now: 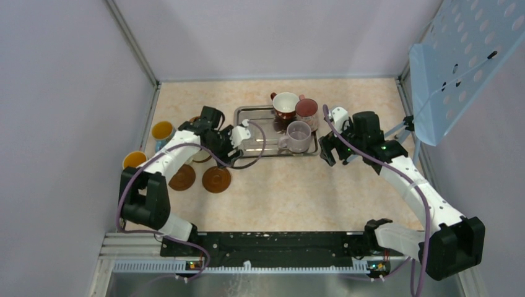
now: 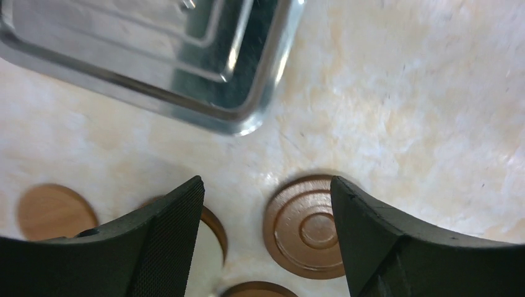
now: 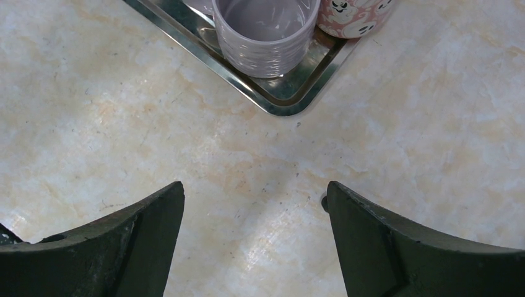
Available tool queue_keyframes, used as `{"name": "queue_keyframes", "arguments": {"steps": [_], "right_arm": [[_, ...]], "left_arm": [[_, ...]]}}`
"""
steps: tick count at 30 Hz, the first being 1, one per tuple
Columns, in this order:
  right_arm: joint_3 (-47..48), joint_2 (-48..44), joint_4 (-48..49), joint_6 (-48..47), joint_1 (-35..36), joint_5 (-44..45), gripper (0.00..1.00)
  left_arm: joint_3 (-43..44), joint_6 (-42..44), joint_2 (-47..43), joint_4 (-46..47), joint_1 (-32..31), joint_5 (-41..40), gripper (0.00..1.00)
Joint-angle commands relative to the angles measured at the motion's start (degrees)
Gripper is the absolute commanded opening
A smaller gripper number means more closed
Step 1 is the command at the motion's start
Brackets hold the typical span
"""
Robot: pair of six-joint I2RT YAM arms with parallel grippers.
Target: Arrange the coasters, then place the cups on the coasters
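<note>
The left gripper (image 2: pixel 266 185) has its fingers wide apart w/ nothing btwn them and no hold on anything. It hangs over the pale marbled tabletop (image 2: pixel 402 93), just off a corner of the rectangular steel tray (image 2: pixel 247 124). Below the gap lies a glossy brown round coaster w/ raised rings (image 2: pixel 303 232), flat on the table, its edge partly behind one finger. A second brown coaster (image 2: pixel 215 228) is mostly hidden behind the other finger. A third brown coaster (image 2: pixel 257 289) is cut off by the bottom edge. A pale tan disc (image 2: pixel 52 210) sits at the far left of that view; can't tell what it is.

The right gripper (image 3: pixel 255 185) is also spread wide and empty, over bare tabletop just off the tray's near-right corner. In its view a ribbed lilac mug (image 3: pixel 266 37) stands in that tray corner, far rim cut off. Close beside it is a pink mug w/ white ghost-like faces (image 3: pixel 353 15), only its lower part in shot.

In the top view a red mug w/ white inside (image 1: pixel 285 104) is at the tray's far edge. A blue mug w/ yellow inside (image 1: pixel 162 131) and a mug w/ orange inside (image 1: pixel 134 161) stand off the tray by the left wall. Can't tell what is under them. The left forearm hides part of the coaster area.
</note>
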Motion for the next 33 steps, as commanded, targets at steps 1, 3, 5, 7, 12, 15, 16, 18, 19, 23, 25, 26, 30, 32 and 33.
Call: {"name": "queue_keyframes", "arguments": {"steps": [1,3,5,7,12,15,16,18,19,23,25,26,30,32,33], "right_arm": [[3.51,0.25,1.71,1.46,0.29,-0.03,0.84],[4.05,0.21,1.5,1.81,0.26,0.35,0.84],[4.21,0.04,1.39,2.41,-0.1,0.74,0.84],[4.21,-0.06,1.22,3.25,-0.66,0.86,0.84],[4.11,-0.91,0.58,3.9,-2.2,1.01,0.84],[4.14,-1.25,0.85,3.98,-3.38,1.91,0.84],[4.3,-1.3,0.96,4.18,-3.85,2.43,0.84],[4.54,-1.43,1.24,4.57,-4.67,2.94,0.84],[4.61,-1.51,1.24,4.68,-4.89,3.04,0.84],[4.28,-1.94,1.22,5.04,-5.11,3.17,0.84],[4.09,-2.02,1.18,5.05,-5.09,3.02,0.84],[4.03,-2.01,1.27,4.93,-5.09,2.92,0.84],[3.52,-2.17,1.83,4.79,-5.05,2.9,0.84],[3.1,-2.2,2.0,4.91,-5.07,2.45,0.84],[2.92,-2.26,2.04,4.96,-5.08,2.29,0.84]], "left_arm": [[9.38,-6.04,4.8,0.34,-4.26,4.66,0.8],[15.51,-9.42,9.51,0.55,-7.1,3.22,0.8],[20.44,-13.55,14.28,1.28,-8.93,2.78,0.8],[25.74,-16.12,19.28,0.86,-10.47,2.75,0.79],[36.38,-17.78,29.4,-0.48,-15.03,-0.24,0.78],[41.37,-17.96,34.09,-1.89,-16.89,-1.34,0.77],[42.46,-18.11,35.39,-1.92,-17.49,-1.76,0.76],[44.29,-18.66,37.42,-2.0,-18.21,-2.38,0.75],[44.97,-18.81,38.29,-2.12,-18.41,-2.79,0.73],[45.81,-19.57,40.3,-1.92,-18.52,-4.64,0.62],[45.88,-20.09,40.58,-3.36,-18.58,-6.23,0.53],[45.97,-19.7,40.51,-4.72,-18.5,-6.84,0.49],[40.75,-18.3,37.29,-6.41,-17.37,-8.43,0.3],[36.76,-18.14,34.71,-5.14,-16.27,-8.8,0.22],[35.01,-18.04,32.93,-4.45,-15.83,-9.24,0.19]]}}
